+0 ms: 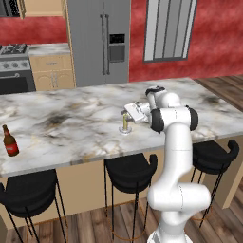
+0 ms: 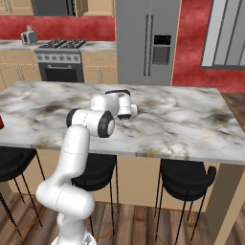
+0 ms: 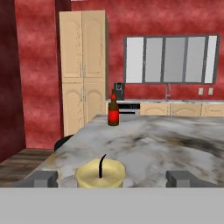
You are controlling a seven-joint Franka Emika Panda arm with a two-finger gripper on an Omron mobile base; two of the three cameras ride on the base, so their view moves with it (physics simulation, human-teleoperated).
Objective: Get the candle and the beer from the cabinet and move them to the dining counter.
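Note:
The candle (image 1: pixel 125 124) stands upright in its small silver holder on the marble dining counter (image 1: pixel 71 118), near the middle. My gripper (image 1: pixel 126 114) hovers right at its top, open. In the hand view the pale yellow candle (image 3: pixel 100 174) with its dark wick sits between my two fingertips (image 3: pixel 41 178), which are spread wide and clear of it. The beer (image 1: pixel 9 141), a brown bottle with a red label, stands upright on the same counter far to the left, also seen as the bottle (image 3: pixel 113 111) farther along the counter (image 3: pixel 175 135).
Black stools (image 1: pixel 130 171) line the counter's near side. Behind it are a steel fridge (image 1: pixel 99 40), a gas stove (image 1: pixel 14 66) and tan base cabinets. A tan wall cabinet (image 1: pixel 42 7) shows at the top edge. A tall tan pantry (image 3: pixel 83 65) stands beyond the counter's end.

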